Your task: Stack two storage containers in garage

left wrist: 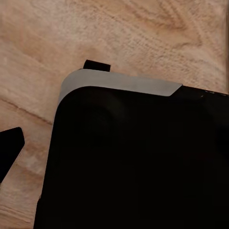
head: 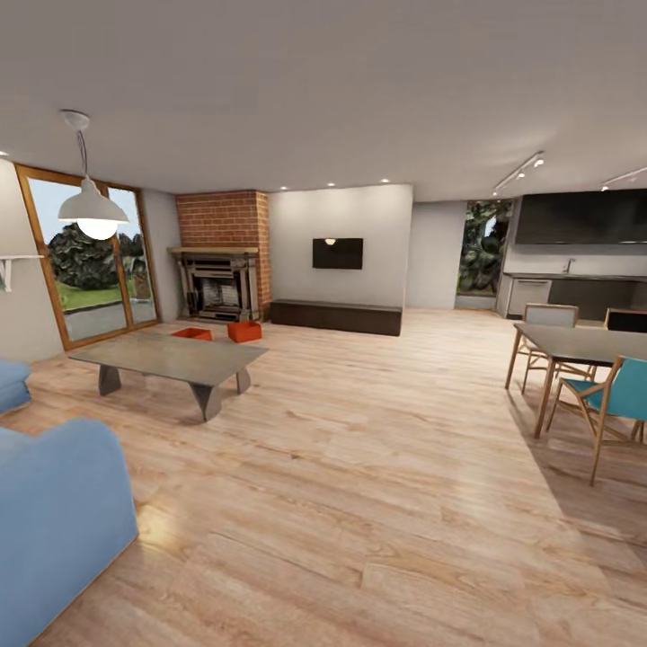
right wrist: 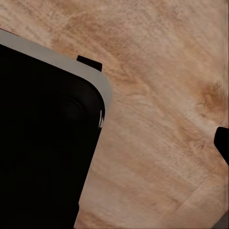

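Two orange-red bins sat on the light wood floor (head: 359, 467) in front of the brick fireplace (head: 220, 270), beyond the grey coffee table (head: 171, 358): one bin (head: 192, 333) partly hidden behind the tabletop, the other bin (head: 243, 331) just beside it, both low-walled and lidless. Each wrist view showed a dark body over floorboards; whether either gripper was parted or clenched could not be told.

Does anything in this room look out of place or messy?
Only the two orange-red bins sitting on the wood floor before the fireplace, behind the coffee table. Nothing looks spilled or broken.
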